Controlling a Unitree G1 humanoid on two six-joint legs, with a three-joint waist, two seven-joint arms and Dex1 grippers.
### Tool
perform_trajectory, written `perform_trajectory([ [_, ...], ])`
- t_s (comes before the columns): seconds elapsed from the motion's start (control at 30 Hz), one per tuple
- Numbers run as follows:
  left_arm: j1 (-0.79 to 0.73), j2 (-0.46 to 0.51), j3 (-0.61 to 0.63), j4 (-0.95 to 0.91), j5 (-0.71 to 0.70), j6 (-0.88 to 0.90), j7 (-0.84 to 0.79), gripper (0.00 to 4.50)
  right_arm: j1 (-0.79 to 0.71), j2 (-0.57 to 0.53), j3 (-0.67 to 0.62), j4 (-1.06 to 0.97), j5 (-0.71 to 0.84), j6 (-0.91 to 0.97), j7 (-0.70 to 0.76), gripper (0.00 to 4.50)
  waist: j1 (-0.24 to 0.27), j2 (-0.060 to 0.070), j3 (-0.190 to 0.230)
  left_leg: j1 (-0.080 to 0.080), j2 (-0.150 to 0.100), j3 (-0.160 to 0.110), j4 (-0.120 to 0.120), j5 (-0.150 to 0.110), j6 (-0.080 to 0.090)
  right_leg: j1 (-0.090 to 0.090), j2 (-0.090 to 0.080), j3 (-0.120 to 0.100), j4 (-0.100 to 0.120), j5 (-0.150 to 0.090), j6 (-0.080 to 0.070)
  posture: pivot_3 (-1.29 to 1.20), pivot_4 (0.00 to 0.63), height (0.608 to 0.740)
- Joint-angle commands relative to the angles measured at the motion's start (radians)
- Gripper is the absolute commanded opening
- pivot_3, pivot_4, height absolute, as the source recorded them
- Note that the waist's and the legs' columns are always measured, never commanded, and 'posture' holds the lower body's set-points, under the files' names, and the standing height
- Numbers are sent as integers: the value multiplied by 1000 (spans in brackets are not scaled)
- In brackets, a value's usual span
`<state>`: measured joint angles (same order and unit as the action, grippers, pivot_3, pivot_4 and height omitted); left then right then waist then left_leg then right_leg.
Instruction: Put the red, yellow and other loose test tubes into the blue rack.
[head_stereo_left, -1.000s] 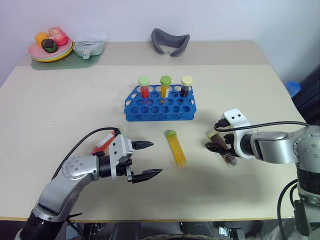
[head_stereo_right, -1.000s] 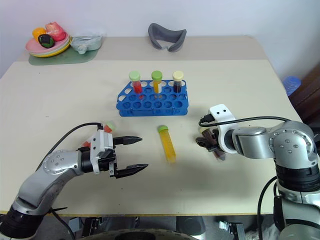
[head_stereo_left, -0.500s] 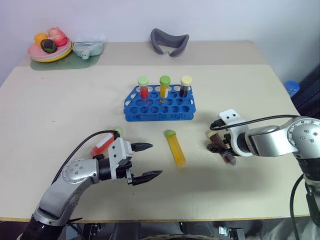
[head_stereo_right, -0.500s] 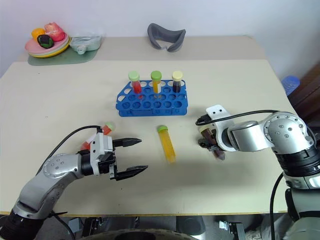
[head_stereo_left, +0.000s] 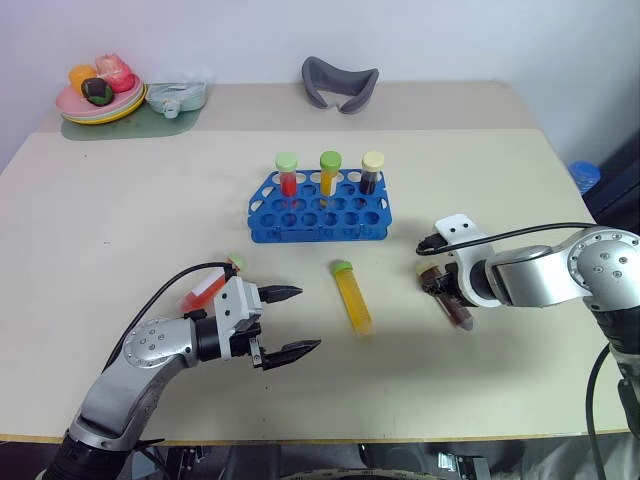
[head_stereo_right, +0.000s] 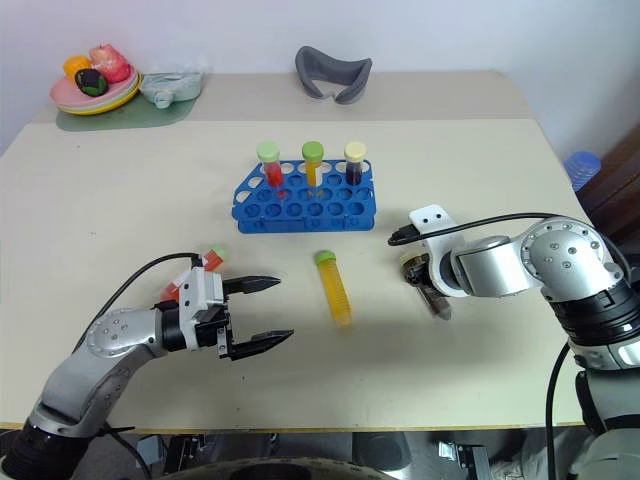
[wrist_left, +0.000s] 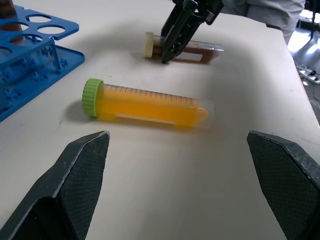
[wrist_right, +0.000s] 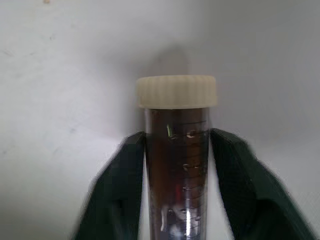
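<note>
**Lifting the brown tube with the right tool**

Your right tool (head_stereo_right: 425, 284) pinches the brown tube (wrist_right: 176, 165) just below its cream cap, the tube lying flat on the surface (head_stereo_left: 120, 220). Raise it straight, then tip it cap-up before carrying it to the blue rack (head_stereo_left: 320, 207), up-surface and to the tool's left. The left tool (head_stereo_left: 290, 320) stands spread, empty, beside the yellow tube (head_stereo_left: 352, 297).

The blue rack (head_stereo_left: 320, 207) was seen upright, three capped tubes (head_stereo_left: 329, 172) standing in its back row. A yellow tube (head_stereo_left: 352, 296), a brown tube (head_stereo_left: 452, 300) and a red tube (head_stereo_left: 205, 290) were lying loose.
</note>
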<state>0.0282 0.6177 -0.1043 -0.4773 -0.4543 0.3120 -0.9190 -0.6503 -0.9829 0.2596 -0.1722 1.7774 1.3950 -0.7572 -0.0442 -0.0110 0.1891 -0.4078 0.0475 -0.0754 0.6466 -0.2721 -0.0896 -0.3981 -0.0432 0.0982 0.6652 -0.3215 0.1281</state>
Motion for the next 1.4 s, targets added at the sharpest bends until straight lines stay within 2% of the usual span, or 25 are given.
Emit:
perform_trajectory([
  [0.03,-9,1,11,-42,-20,1,0,4500,-19,-24,2,-27,25,-19,-10,815,0,0,0,0,0,0,0,0,0,0,0,0,0,0,0,0,150,740],
  [0.2,-11,8,29,-35,-28,3,1,4500,-51,-14,-14,-86,-58,-14,66,815,-1,0,0,0,0,0,0,0,0,0,0,0,0,0,0,0,150,740],
  [0.33,-15,5,69,-31,-46,23,31,4500,-58,6,-78,-273,-263,-94,318,815,1,1,0,0,0,0,-1,0,0,-1,1,0,0,0,0,0,150,740],
  [0.4,-15,-9,116,-20,-72,40,66,4500,-18,39,-107,-396,-518,-333,475,815,2,1,0,0,0,-1,-1,0,0,-1,1,0,0,0,0,0,150,740],
  [0.57,-47,-68,153,30,-82,50,135,4500,81,279,-76,-328,-961,-741,569,815,1,0,0,0,0,0,0,0,0,-1,0,-1,0,0,0,0,150,740],
  [0.73,-110,-145,162,67,-50,7,221,4500,137,513,-32,-179,-1228,-1013,645,815,0,0,0,0,0,0,0,0,0,-1,0,-1,1,0,0,0,150,740],
  [1.0,-132,-167,166,44,-68,13,247,4500,200,694,-64,-46,-1433,-1246,750,815,-2,0,0,0,0,0,0,1,-1,-1,0,-1,2,0,0,0,150,740],
  [1.4,-105,-120,178,14,-119,71,204,4500,219,828,-131,120,-1565,-1400,812,815,-3,1,0,0,0,0,0,1,-2,-1,0,-1,2,0,0,0,150,740],
])
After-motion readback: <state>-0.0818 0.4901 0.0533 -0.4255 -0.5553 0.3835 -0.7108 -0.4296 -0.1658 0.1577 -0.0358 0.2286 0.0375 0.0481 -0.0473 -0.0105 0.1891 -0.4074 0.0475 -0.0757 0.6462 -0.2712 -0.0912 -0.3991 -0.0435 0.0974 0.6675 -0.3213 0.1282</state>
